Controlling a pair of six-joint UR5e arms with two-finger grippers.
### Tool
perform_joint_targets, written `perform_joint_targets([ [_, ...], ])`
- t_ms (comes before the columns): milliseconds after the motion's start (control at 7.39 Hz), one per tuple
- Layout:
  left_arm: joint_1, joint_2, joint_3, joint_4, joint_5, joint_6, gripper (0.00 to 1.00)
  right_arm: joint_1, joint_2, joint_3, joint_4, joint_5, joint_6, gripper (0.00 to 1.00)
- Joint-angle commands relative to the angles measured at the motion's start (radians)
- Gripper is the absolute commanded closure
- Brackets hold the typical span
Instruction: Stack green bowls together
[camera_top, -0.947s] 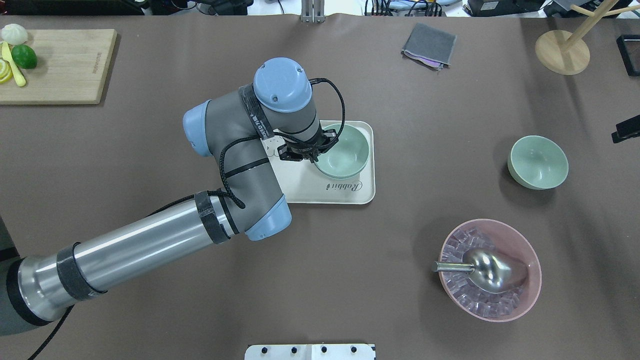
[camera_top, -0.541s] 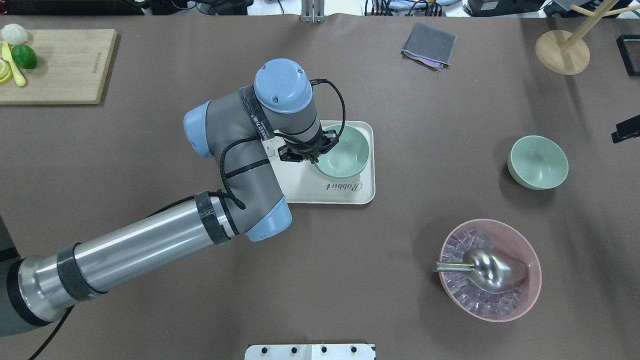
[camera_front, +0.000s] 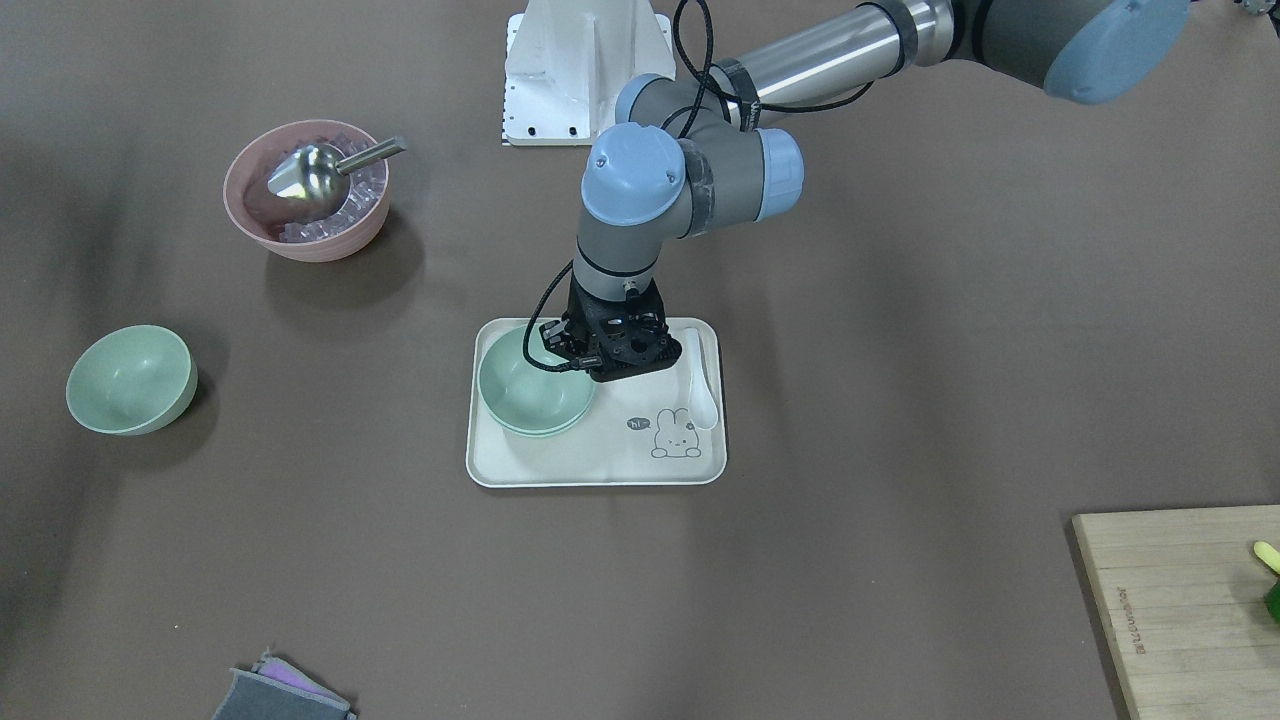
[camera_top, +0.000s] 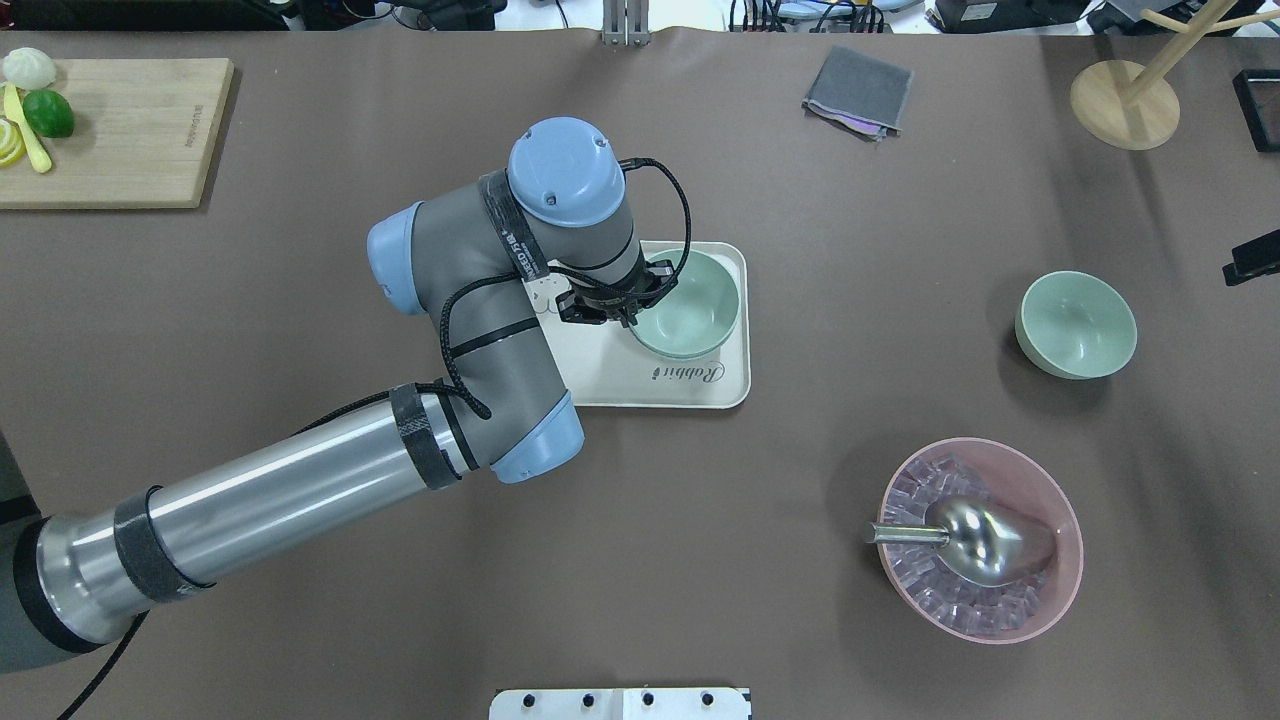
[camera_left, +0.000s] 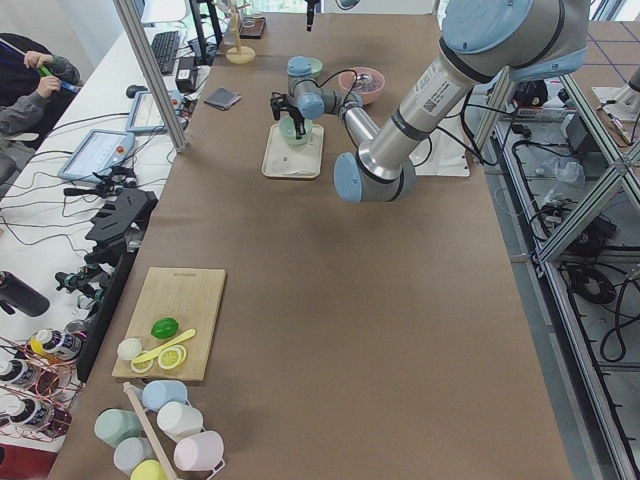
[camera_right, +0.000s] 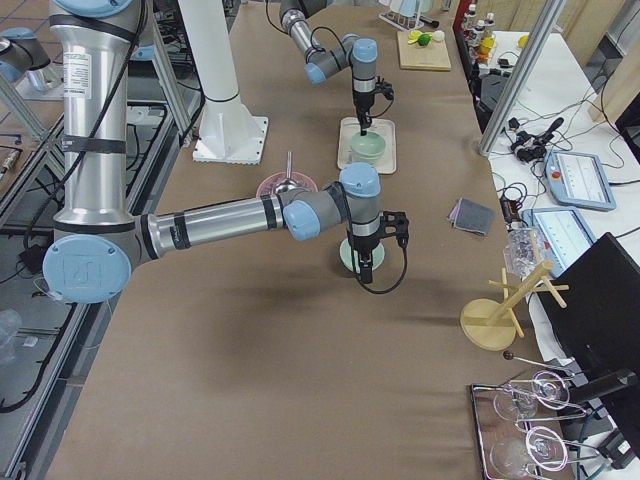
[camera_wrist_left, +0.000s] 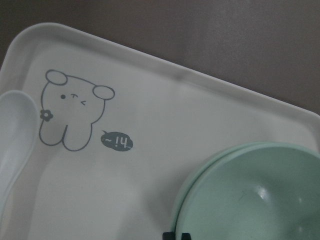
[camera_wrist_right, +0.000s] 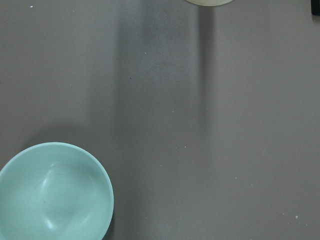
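Nothing on the tabletop (camera_top: 780, 560) has visibly moved over the last second, and the left arm (camera_top: 300, 500) holds the same pose over the tray (camera_top: 612, 385). Two green bowls (camera_top: 692, 308) sit nested on that tray, at the end away from its rabbit drawing (camera_front: 672, 437). The top bowl (camera_front: 522, 382) rests inside the lower bowl (camera_front: 538, 433), whose rim shows as a thin second edge just outside it. The left end effector (camera_top: 632, 316) points straight down at the stack's rim on the side toward the white spoon (camera_front: 703, 388). In the left wrist view its two fingertips stand close together on the top bowl's rim, pinching it. The third green bowl (camera_top: 1076, 325) stands alone and upright, well apart from the tray, near the pink bowl (camera_top: 1068, 585) of ice cubes (camera_top: 930, 490) with a metal scoop (camera_top: 985, 542). The right end effector (camera_right: 364, 275) hangs near that lone bowl in the right side view; whether it is open I cannot tell.
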Motion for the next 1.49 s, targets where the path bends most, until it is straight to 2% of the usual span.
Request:
perform_joint_targets([
  [0,0.0,0.0,0.0,-0.011,0.0,0.0,1.0,0.0,0.0,0.0,0.0,0.0,0.0,0.0],
  [135,0.0,0.005,0.0,-0.027,0.002,0.0,0.87,0.0,0.0,0.0,0.0,0.0,0.0,0.0],
  [406,0.0,0.027,-0.003,-0.085,0.009,0.0,0.03,0.0,0.0,0.0,0.0,0.0,0.0,0.0],
  [541,0.0,0.028,-0.002,-0.096,0.055,0.0,0.02,0.0,0.0,0.0,0.0,0.0,0.0,0.0],
  [1082,-0.006,0.029,-0.043,-0.093,0.054,0.008,0.02,0.0,0.0,-0.001,0.0,0.0,0.0,0.0],
  [1217,-0.008,0.067,-0.089,-0.09,0.042,0.014,0.02,-0.003,0.0,-0.001,0.0,0.0,0.0,0.0],
  [1352,-0.015,0.159,-0.201,-0.085,-0.01,0.052,0.02,-0.006,0.0,-0.005,0.0,-0.001,0.002,0.0],
])
